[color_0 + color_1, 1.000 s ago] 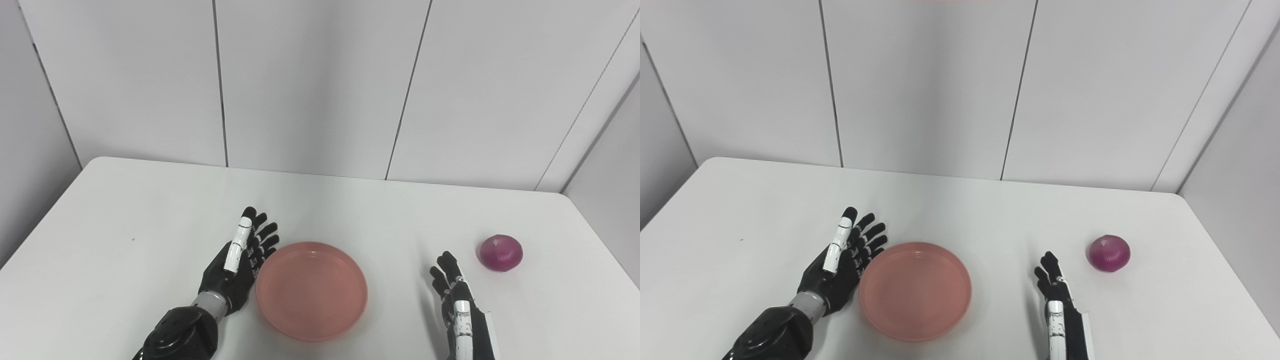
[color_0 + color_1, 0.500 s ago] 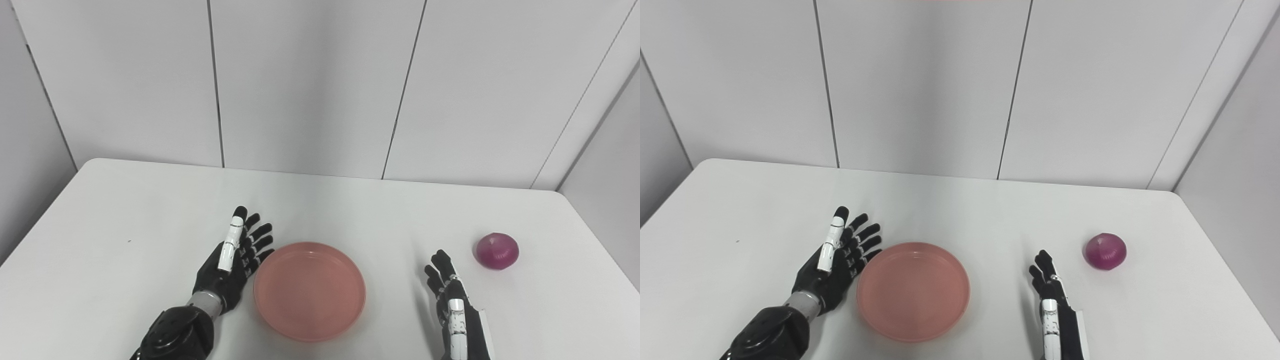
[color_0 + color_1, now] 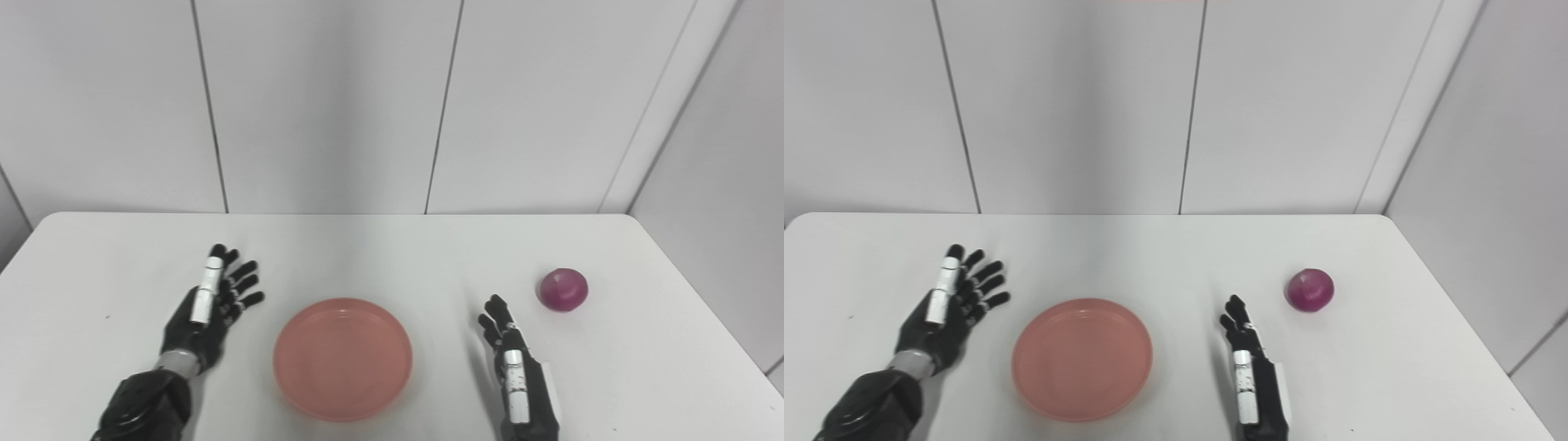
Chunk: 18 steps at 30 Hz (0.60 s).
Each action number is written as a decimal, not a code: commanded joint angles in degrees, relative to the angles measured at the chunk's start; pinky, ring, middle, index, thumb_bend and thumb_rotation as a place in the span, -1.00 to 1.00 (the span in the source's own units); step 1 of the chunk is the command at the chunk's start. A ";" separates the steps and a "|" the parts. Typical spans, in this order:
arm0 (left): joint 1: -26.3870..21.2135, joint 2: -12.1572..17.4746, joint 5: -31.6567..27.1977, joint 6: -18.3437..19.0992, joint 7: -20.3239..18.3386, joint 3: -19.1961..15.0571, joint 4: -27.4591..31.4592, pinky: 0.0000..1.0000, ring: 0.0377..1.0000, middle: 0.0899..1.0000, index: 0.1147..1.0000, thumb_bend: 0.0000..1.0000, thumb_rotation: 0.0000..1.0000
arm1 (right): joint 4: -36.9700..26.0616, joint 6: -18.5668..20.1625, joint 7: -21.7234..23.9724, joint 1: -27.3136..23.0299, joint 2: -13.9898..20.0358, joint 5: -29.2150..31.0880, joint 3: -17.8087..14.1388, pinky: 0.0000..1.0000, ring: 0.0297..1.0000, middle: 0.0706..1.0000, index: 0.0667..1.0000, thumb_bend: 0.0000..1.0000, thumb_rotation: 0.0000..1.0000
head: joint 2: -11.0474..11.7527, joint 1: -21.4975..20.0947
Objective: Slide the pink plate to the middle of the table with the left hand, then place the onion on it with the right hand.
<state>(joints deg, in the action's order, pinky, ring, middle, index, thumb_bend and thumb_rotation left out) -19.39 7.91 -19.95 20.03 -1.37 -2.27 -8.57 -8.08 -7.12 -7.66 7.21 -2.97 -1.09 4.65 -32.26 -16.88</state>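
A plain white bench (image 3: pixel 380 251) with rounded corners carries everything here, backed by pale grey wall panels (image 3: pixel 318 104) with thin dark seams. Nothing lies between the hands and the things they face — bare bench surface surrounds each of them.

The shallow round pink plastic plate (image 3: pixel 342 357) sits near the bench's front edge, about midway across its width, with a low raised rim and nothing on it. The small round purple-red onion (image 3: pixel 563 289), its skin faintly ribbed and a pale spot at its top, rests on the bench well to the right of the plate and a little farther back, near the bench's right edge.

The black left hand (image 3: pixel 205 309) lies to the left of the plate, clear of its rim, palm turned towards the plate, fingers spread and pointing away from the robot — released, grasping nothing. The black right hand (image 3: pixel 514 361) stands on edge to the right of the plate, between it and the onion, touching neither, its fingers extended forward and only slightly apart, likewise holding nothing.
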 commanded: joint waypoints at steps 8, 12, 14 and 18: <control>-2.64 0.01 1.13 -1.47 -2.67 -2.35 -1.85 0.87 0.76 0.74 0.85 0.40 0.78 | 1.87 1.98 -0.37 1.92 -5.19 2.06 -0.01 0.93 0.84 0.88 0.89 0.48 1.00 | 0.37 -3.59; -2.61 -0.37 1.17 -1.37 -3.32 -3.03 -2.52 0.83 0.74 0.72 0.82 0.37 0.75 | -0.87 2.37 -0.32 1.78 -5.45 2.47 -0.28 0.93 0.84 0.89 0.90 0.49 1.00 | 0.39 -4.72; -2.54 -0.54 0.98 -1.38 -3.85 -3.25 -2.91 0.83 0.74 0.73 0.82 0.38 0.73 | -3.30 4.01 -0.64 1.36 -5.19 1.92 -0.72 0.90 0.82 0.87 0.88 0.55 1.00 | 0.49 -5.26; -2.56 -0.56 1.20 -1.72 -4.71 -3.58 -3.80 0.80 0.73 0.72 0.79 0.42 0.72 | -8.89 9.58 -0.97 -0.47 -4.26 3.38 -2.97 0.79 0.81 0.88 0.89 0.66 0.89 | 0.89 -6.42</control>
<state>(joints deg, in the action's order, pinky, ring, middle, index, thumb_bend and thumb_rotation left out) -20.70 7.28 -18.99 18.95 -5.65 -5.47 -11.44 -13.36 1.30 -8.48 7.20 -6.83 1.68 2.54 -31.29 -23.38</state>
